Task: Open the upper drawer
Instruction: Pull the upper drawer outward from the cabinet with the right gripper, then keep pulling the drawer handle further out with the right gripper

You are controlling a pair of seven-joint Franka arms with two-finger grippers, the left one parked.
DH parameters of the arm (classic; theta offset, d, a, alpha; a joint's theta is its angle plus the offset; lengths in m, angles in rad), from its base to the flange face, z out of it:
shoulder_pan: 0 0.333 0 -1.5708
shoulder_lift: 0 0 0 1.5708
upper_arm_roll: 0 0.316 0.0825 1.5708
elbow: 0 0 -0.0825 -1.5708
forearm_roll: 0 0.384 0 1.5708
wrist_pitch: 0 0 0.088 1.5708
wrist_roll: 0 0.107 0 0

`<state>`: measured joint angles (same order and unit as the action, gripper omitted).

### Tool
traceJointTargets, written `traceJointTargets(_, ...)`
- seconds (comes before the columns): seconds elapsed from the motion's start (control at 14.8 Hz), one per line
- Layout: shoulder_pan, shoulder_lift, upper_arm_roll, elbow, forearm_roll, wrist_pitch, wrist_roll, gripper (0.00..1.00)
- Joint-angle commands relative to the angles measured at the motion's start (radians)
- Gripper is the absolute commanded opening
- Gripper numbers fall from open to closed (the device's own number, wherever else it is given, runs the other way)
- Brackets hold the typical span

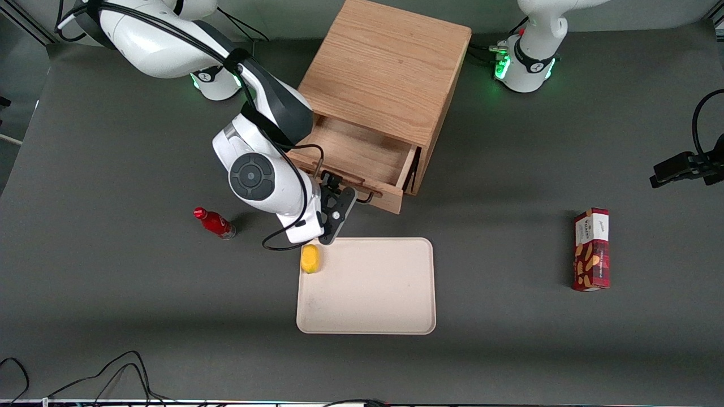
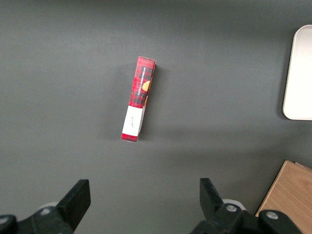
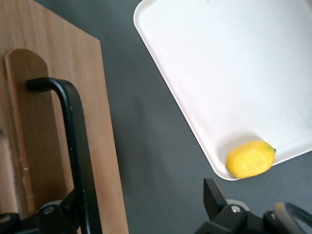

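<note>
Front view — gripper (image 1: 339, 199) at upper drawer (image 1: 362, 164)

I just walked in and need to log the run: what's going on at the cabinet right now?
The right arm's gripper is at the thin black wire handle of the light-oak cabinet's upper drawer, which is already pulled partway out with its wooden inside showing. One finger sits by the handle. A yellow lemon lies in the corner of the beige tray nearest the gripper.
</note>
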<state>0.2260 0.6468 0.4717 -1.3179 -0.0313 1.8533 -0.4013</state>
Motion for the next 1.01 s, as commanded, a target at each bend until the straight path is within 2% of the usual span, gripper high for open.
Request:
traceJointTargets(0.0,0.006,0.037,-0.001,0.058,-0.027,-0.008,-0.059,1.0)
traceJointTargets(0.95,0.015,0.102,-0.031,0.183,-0.027,-0.049,-0.117,1.0)
